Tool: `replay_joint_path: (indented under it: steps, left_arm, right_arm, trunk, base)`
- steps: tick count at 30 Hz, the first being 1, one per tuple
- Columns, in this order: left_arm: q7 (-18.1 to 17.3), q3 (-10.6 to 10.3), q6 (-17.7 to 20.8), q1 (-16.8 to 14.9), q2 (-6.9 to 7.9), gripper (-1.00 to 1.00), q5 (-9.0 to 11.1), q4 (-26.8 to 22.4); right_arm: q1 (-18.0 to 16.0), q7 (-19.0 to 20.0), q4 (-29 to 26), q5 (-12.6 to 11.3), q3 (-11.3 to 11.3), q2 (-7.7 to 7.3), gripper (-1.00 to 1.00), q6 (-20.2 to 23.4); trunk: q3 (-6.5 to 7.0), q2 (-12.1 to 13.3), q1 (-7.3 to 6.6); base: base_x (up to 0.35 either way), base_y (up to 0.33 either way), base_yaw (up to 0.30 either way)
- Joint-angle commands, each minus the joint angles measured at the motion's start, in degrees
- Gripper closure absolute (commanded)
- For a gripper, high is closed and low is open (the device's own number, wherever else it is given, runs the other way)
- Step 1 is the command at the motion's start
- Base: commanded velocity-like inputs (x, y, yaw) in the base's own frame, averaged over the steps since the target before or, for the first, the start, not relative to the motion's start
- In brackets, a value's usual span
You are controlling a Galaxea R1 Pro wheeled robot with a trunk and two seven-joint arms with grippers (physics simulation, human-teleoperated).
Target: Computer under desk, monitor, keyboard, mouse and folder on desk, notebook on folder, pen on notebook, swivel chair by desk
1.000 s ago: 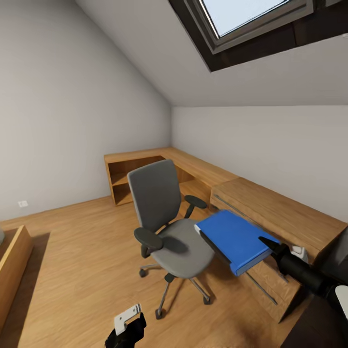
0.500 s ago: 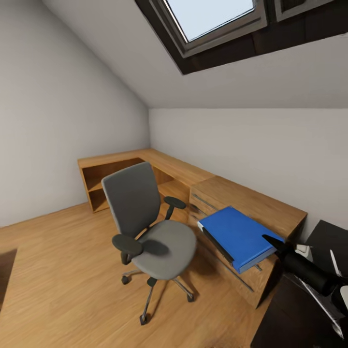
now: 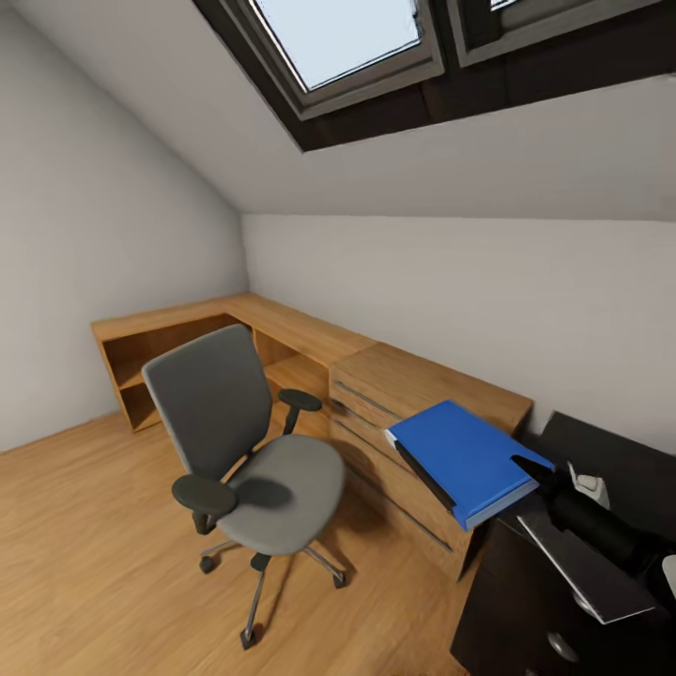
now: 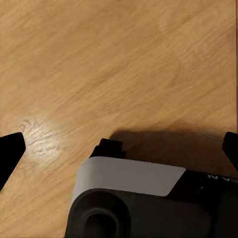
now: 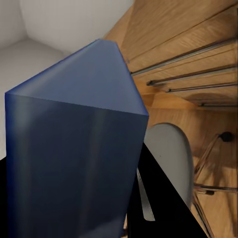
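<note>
The right gripper [image 3: 528,467], at the end of a black arm reaching in from the lower right of the head view, is clamped on the near edge of the blue folder [image 3: 462,457] and holds it in the air, roughly level. In the right wrist view the folder [image 5: 74,144] looms close, with a dark finger [image 5: 163,198] lying along one side of it. The left gripper's two dark fingertips [image 4: 10,151] stand wide apart over bare wood floor [image 4: 119,64], holding nothing.

All places below are given from the folder. Just below and to its right is the corner of the glossy black desk [image 3: 620,455], with a flat grey slab resting on it that is too unclear to name and a small white object beside the arm. Two round silver knobs show on the desk front low down. Directly under and behind the folder stands a light wooden drawer unit [image 3: 413,399] with long bar handles. To the left, well apart, is the grey swivel chair [image 3: 239,441], its seat bare, standing on the wood floor. Beyond the chair a low wooden shelf [image 3: 178,343] runs along the grey walls into the corner. High above, skylights [image 3: 343,38] are set in the sloped ceiling.
</note>
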Motion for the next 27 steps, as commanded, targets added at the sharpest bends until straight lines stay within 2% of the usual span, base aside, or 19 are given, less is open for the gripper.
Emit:
replay_joint_path:
  steps: [1, 5, 10, 13, 17, 22, 27]
  left_arm:
    - [0.4, -0.3, 0.1, 0.0, 0.1, -1.0, 0.4, 0.0]
    - [0.4, -0.1, -0.1, 0.0, 0.18, -1.0, 0.8, 0.1]
    - [0.4, 2.4, -0.4, 0.0, 0.2, -1.0, 4.0, 0.1]
    - [0.3, 3.2, -0.5, 0.0, 0.19, -1.0, 5.0, 0.1]
    - [0.3, 3.4, -0.6, 0.0, 0.14, -1.0, 5.1, 0.1]
    - [0.3, 3.4, -0.4, 0.0, 0.12, -1.0, 5.2, 0.1]
    - [0.3, 3.5, -0.1, 0.0, 0.18, -1.0, 5.4, 0.1]
  right_arm:
    - [-0.1, -0.1, 0.0, -0.2, -0.1, 0.01, 1.0, 0.2]
    - [-0.1, -0.1, 0.2, -0.1, -0.2, -0.02, 1.0, 0.1]
    - [-0.1, -0.1, 1.6, -0.2, -0.2, 0.01, 1.0, 0.1]
    - [-0.1, 0.0, 2.1, -0.1, -0.2, 0.01, 1.0, -0.3]
    - [-0.1, 0.0, 2.2, -0.1, -0.4, -0.04, 1.0, -0.7]
    - [-0.1, 0.0, 2.3, -0.1, -2.1, 0.0, 1.0, -0.9]
    - [-0.1, -0.1, 2.4, -0.1, -2.4, 0.01, 1.0, -1.0]
  trunk:
    - [0.14, 0.4, -0.23]
    - [0.93, 2.0, -1.11]
    - [1.93, 4.0, -2.21]
    - [2.53, 5.2, -2.86]
    - [3.33, 6.8, -3.74]
    - [4.32, 8.8, -4.84]
    - [5.32, 10.8, -5.94]
  base:
    - [0.0, 0.0, -0.293]
    - [0.0, 0.0, -0.293]
    - [0.0, 0.0, -0.293]
    - [0.0, 0.0, -0.293]
    - [0.0, 0.0, -0.293]
    - [0.0, 0.0, -0.293]
    - [0.0, 0.0, -0.293]
